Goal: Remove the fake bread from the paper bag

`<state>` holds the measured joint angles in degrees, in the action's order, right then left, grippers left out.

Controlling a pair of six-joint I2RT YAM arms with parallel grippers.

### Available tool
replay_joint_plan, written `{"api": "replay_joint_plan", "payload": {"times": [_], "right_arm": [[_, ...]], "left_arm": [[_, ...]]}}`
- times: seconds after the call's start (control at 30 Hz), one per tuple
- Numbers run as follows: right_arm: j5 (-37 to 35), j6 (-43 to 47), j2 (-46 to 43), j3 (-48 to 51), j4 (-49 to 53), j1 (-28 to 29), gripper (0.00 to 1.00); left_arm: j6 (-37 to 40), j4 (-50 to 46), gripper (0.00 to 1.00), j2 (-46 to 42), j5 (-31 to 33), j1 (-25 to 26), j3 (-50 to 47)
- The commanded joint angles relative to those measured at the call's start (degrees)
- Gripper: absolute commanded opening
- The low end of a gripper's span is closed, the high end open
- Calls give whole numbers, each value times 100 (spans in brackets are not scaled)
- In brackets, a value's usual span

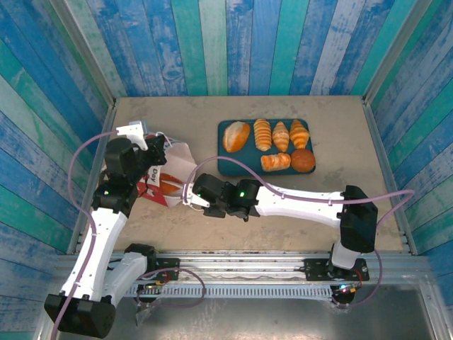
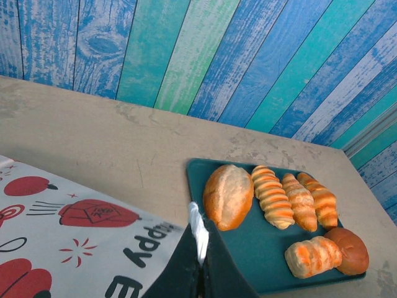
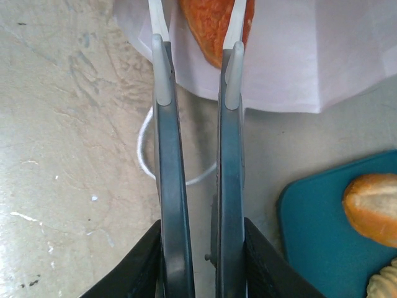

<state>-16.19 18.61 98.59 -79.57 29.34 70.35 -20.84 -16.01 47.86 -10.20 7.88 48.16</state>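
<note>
Right gripper [image 3: 196, 59]: two grey fingers running parallel with a narrow gap between them, far from fully spread. The tips reach into the mouth of the paper bag [image 3: 310, 56]. One orange fake bread piece [image 3: 211, 22] sits between the tips. It meets one finger, while a sliver of white paper shows at the other, so whether it is actually clamped cannot be told.

Cord handle [image 3: 144, 149]: white loop lying on the table [image 3: 62, 186] under the fingers.

Left gripper [image 2: 198, 261]: dark fingers pressed together with no gap, pinching a pale strip at the bag's edge. In the top view it sits at the bag's far corner, opposite the right gripper.

Paper bag, further: white with red printed shapes and dark lettering. It is on the left half of the table, between the two grippers, with its mouth turned toward the right arm.

Tray [image 1: 237, 165]: teal and rectangular, on the table just right of the bag. It holds six more pastries, all outside the bag:
- oval loaf [image 1: 236, 136]
- three ridged croissants [image 1: 281, 136] side by side
- small ridged loaf [image 1: 275, 161]
- round brown bun [image 1: 303, 160]

Wall [image 2: 186, 56]: blue and green painted planks behind the table.
</note>
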Motion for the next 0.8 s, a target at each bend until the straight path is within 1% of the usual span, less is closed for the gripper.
{"api": "replay_joint_plan", "payload": {"times": [0.0, 0.13, 0.2, 0.33, 0.4, 0.47, 0.5, 0.6, 0.77], "right_arm": [[327, -381, -268, -232, 59, -350, 32], [1430, -229, -199, -366, 325, -717, 34], [1637, -50, -87, -439, 465, -776, 36], [1874, 235, 229, -729, 736, -926, 41], [1848, 294, 405, -885, 809, -981, 43], [1494, 314, 626, -1109, 908, -1030, 45], [1457, 371, 749, -1224, 1025, -1041, 45], [1638, 519, 1121, -1594, 1356, -1056, 45], [1855, 417, 1432, -1871, 1338, -1112, 45]], "left_arm": [[96, -32, 0, -133, -79, 5, 164], [246, -188, 0, -214, -88, 3, 166], [316, -330, 0, -225, -10, 3, 219], [422, -443, 0, -246, -51, 3, 251], [426, -431, 0, -245, -100, 3, 243], [431, -444, 0, -239, -136, 3, 257], [441, -462, 0, -233, -138, 3, 265], [471, -449, 0, -246, -131, 3, 257], [509, -436, 0, -242, -135, 3, 249]]}}
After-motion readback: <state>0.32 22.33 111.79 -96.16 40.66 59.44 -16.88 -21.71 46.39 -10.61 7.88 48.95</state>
